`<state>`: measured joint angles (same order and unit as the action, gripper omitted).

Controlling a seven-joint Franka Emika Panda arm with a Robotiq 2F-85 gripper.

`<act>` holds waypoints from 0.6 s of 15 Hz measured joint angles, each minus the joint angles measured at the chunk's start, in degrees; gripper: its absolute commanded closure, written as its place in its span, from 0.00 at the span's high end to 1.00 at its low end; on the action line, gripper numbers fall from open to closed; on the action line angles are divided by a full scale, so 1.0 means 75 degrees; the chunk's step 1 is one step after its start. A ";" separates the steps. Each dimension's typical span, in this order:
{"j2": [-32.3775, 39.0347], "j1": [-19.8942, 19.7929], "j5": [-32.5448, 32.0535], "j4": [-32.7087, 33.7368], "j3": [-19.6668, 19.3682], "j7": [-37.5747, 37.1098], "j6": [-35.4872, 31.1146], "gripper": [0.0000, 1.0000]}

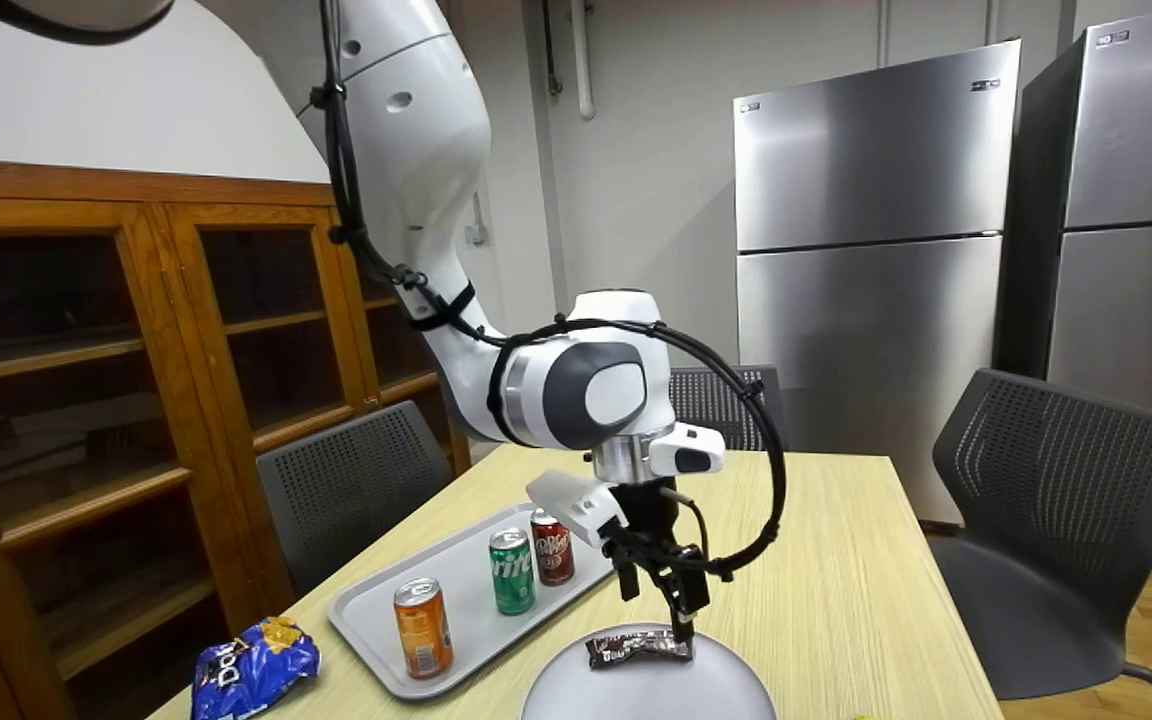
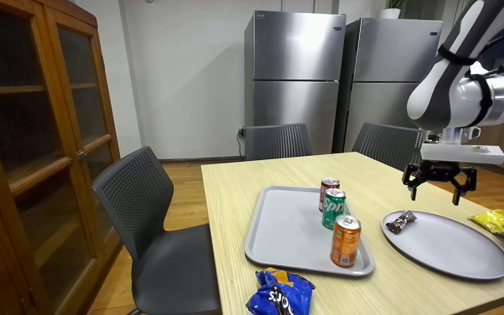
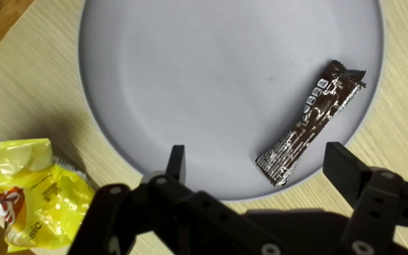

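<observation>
My gripper (image 3: pixel 255 156) points down over the rim of a round grey plate (image 3: pixel 197 88), its jaws wide apart and nothing held. A dark brown wrapped bar (image 3: pixel 313 120) with silvery print lies slantwise on that plate, near its edge. In the wrist view the bar's near end shows between the fingertips, further off than they are. From an exterior view the gripper (image 2: pixel 435 197) hangs clear above the plate (image 2: pixel 457 253), with the bar (image 2: pixel 401 222) lower and to its left. One finger covers part of the bar's end (image 1: pixel 639 647) in an exterior view.
A yellow chip bag (image 3: pixel 48 191) lies beside the plate. Nearby, a grey tray (image 2: pixel 287 227) carries an orange can (image 2: pixel 346 240), a green Sprite can (image 2: pixel 334 208) and a dark red can (image 1: pixel 553 550). A blue chip bag (image 1: pixel 254 670) rests by the tray. Chairs surround the table.
</observation>
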<state>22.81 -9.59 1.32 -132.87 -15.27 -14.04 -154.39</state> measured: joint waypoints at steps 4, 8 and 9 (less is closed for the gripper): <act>0.0302 0.0178 0.0431 0.0024 0.0114 -0.0469 -0.0014 1.00; 0.0633 0.0193 0.0792 0.0201 0.0217 -0.0630 -0.0014 1.00; 0.0718 0.0193 0.0853 0.0270 0.0229 -0.0678 -0.0014 1.00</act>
<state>28.20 -8.14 7.72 -130.85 -13.55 -19.12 -154.50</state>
